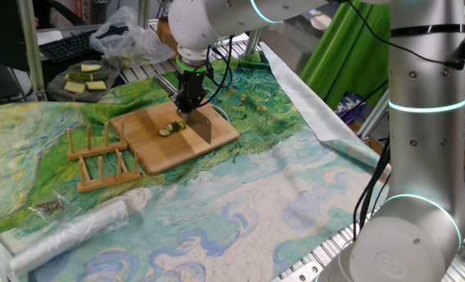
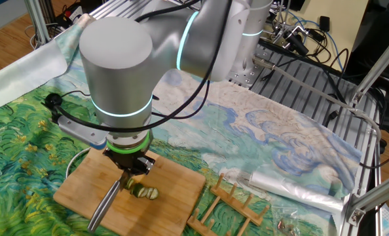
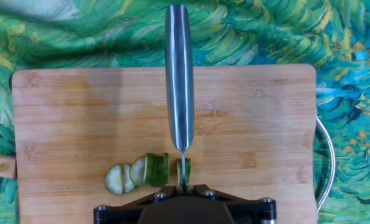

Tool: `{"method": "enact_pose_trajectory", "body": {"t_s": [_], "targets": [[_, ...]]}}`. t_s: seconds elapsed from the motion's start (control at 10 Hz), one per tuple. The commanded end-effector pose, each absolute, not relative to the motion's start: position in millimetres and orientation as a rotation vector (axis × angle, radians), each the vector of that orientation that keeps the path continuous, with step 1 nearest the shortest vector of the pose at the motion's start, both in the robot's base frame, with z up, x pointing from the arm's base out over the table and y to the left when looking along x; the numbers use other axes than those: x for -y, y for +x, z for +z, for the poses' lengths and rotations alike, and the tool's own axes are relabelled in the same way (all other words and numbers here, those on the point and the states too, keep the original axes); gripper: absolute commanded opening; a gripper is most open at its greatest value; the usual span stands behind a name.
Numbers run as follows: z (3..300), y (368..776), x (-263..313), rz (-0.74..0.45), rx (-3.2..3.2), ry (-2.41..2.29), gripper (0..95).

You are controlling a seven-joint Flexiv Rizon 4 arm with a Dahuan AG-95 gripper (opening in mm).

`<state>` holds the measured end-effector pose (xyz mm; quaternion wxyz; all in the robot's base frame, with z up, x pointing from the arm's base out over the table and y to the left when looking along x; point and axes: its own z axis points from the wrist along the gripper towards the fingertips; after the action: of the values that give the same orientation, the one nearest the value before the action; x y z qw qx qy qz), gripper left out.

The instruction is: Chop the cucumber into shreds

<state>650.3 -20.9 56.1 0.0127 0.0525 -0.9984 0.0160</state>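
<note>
Cucumber [image 3: 155, 169] lies on the bamboo cutting board [image 3: 79, 118], toward the near edge in the hand view: a short dark-skinned stub with two pale green round slices leaning off its left end, and a thin separate piece right under the blade. A knife [image 3: 179, 74] stands over that piece, its steel handle running up the middle of the hand view and its blade edge low over the board. The gripper [image 1: 190, 100] points straight down and is clamped on the knife, its fingers closed tight on the blade end of the tool; the fingertips themselves are hidden behind the black housing at the bottom of the hand view. In one fixed view the flat of the blade shows as a grey rectangle standing upright over the board, just right of the slices. The board lies on a tablecloth [image 1: 279, 196] printed with green and blue painterly swirls. Beside the board, touching its left corner in one fixed view, sits a wooden rack [image 1: 103, 157] with upright pegs. Nearer the camera in that view lies a roll of clear plastic film [image 1: 68, 231]. At the far left corner a dark plate [image 1: 80, 82] carries pale yellow-green rectangular chunks [image 1: 88, 78], well apart from the board, with a crumpled plastic bag [image 1: 127, 35] behind it. A thin metal loop [image 3: 328, 155] curves past the board's right edge in the hand view.
</note>
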Motion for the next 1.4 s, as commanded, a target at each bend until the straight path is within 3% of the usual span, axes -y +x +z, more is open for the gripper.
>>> {"method": "enact_pose_trajectory", "body": {"t_s": [0.1,0.4,1.4], "targets": [[46.6,651.3,20.5,0.038,3.113,0.165,0.0],[32.4,651.2,20.0,0.025,3.118,0.163,0.0],[41.0,651.1,15.5,0.045,3.117,0.123,0.0]]}}
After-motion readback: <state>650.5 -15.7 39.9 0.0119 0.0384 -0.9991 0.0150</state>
